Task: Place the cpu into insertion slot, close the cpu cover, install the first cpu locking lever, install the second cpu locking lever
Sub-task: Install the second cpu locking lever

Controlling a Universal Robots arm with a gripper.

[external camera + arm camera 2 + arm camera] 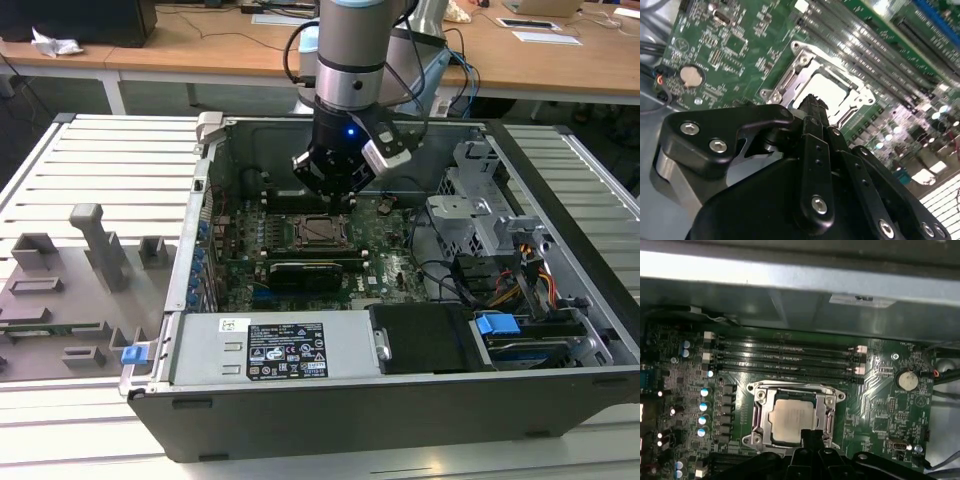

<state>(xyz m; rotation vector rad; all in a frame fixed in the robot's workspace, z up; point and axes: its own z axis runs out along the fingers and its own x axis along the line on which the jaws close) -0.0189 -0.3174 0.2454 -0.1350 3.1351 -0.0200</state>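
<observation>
Silver cpu (792, 420) sits in insertion slot (759, 412) w/ cpu cover (829, 412) down, right under claw (812, 436); claw fingers pressed together.

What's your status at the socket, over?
Gripper low over the socket's edge, fingers together. Cpu seated in the insertion slot, cpu cover down around it. Nothing in the way.

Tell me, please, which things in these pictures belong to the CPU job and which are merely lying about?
Part of the job:
- cpu, seated in the insertion slot
- cpu cover, lying over the slot's frame
- gripper, hovering at the slot's edge

Just lying about:
- memory slots
- coin battery
- power supply
- drive cage
- grey fixture blocks beside the case
</observation>
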